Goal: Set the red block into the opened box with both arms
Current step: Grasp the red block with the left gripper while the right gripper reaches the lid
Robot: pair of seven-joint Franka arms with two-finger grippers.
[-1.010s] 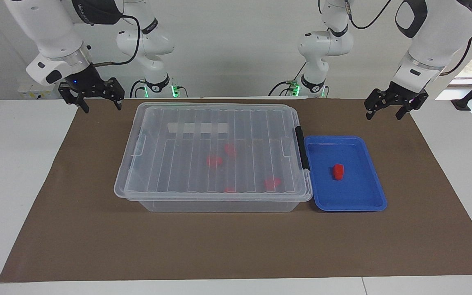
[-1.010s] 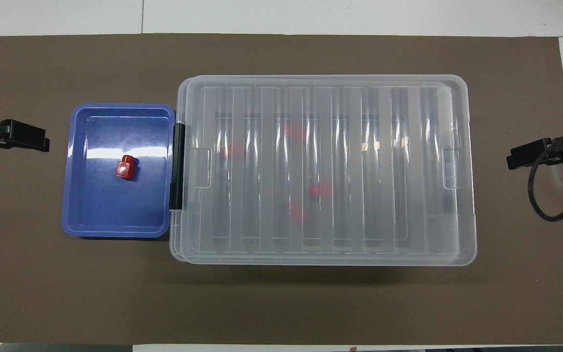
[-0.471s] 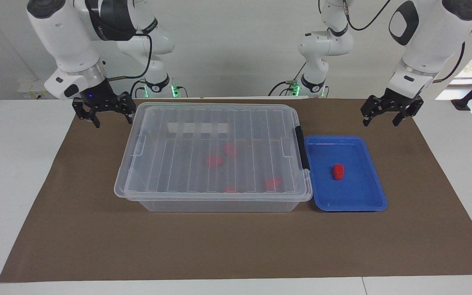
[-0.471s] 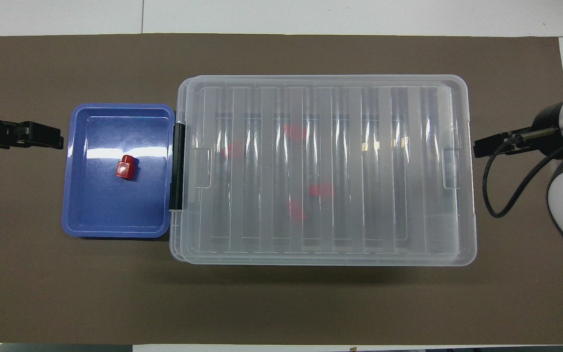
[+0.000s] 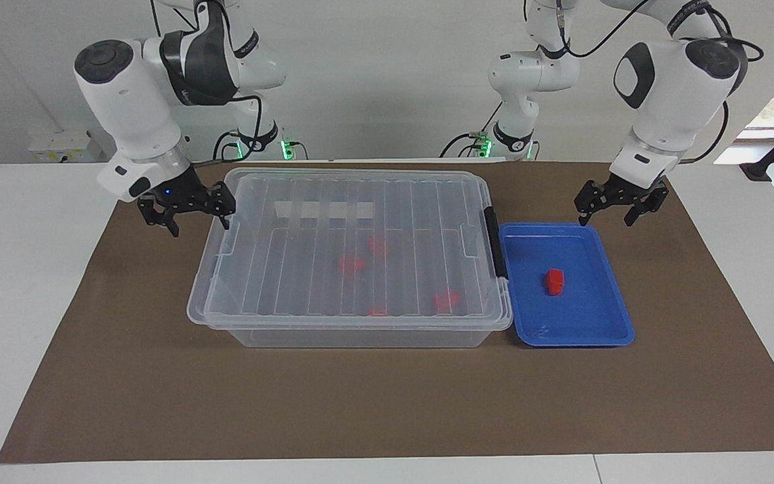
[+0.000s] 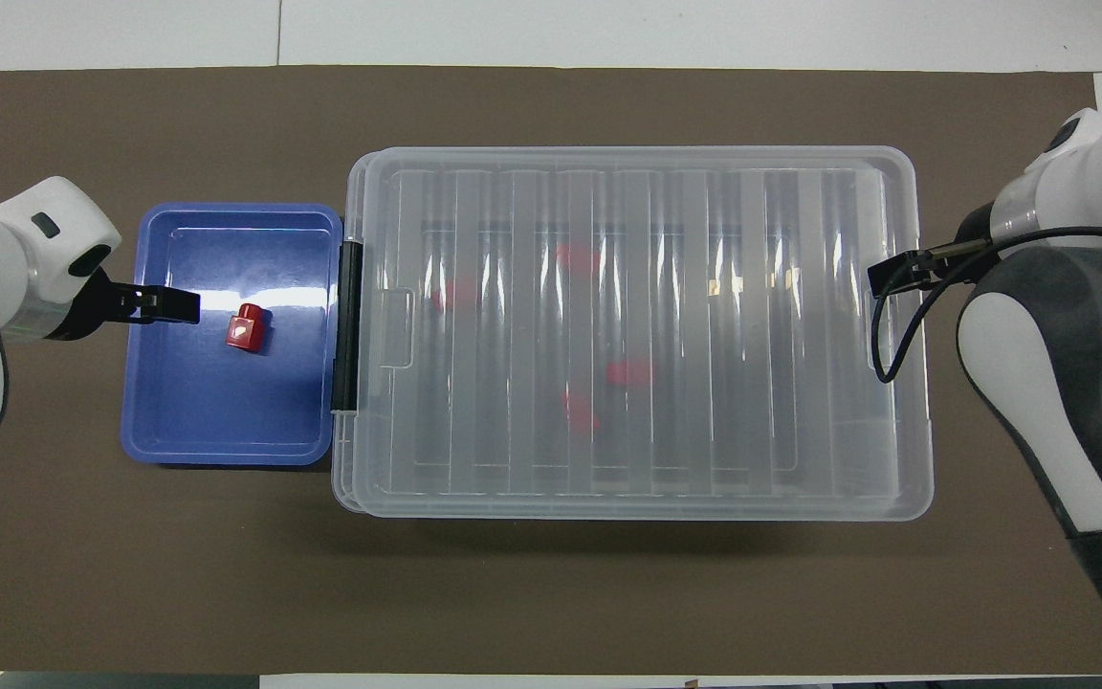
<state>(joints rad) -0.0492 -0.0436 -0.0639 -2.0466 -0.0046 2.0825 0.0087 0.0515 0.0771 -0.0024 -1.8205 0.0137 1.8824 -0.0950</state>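
The red block [image 5: 554, 281] [image 6: 245, 327] lies alone in a shallow blue tray [image 5: 602, 336] [image 6: 226, 450]. Beside the tray stands the clear box [image 5: 360, 337] [image 6: 637, 510] with its ribbed lid lying shut on top and a black latch [image 5: 492, 242] [image 6: 349, 325] on the tray's side. Several red pieces show blurred through the lid. My left gripper [image 5: 607, 215] [image 6: 178, 304] hangs open over the tray's rim at the left arm's end, holding nothing. My right gripper [image 5: 199, 222] [image 6: 886, 276] hangs open and empty at the box's end toward the right arm.
Everything rests on a brown mat [image 5: 387, 403] [image 6: 551, 593] that covers most of the white table. A cable [image 6: 905, 335] loops from the right arm's wrist over the box's end.
Both arms have swung inward and lower: the left gripper from over the mat's end to over the tray's rim, the right gripper to the box's end. Block, tray and box have not moved.
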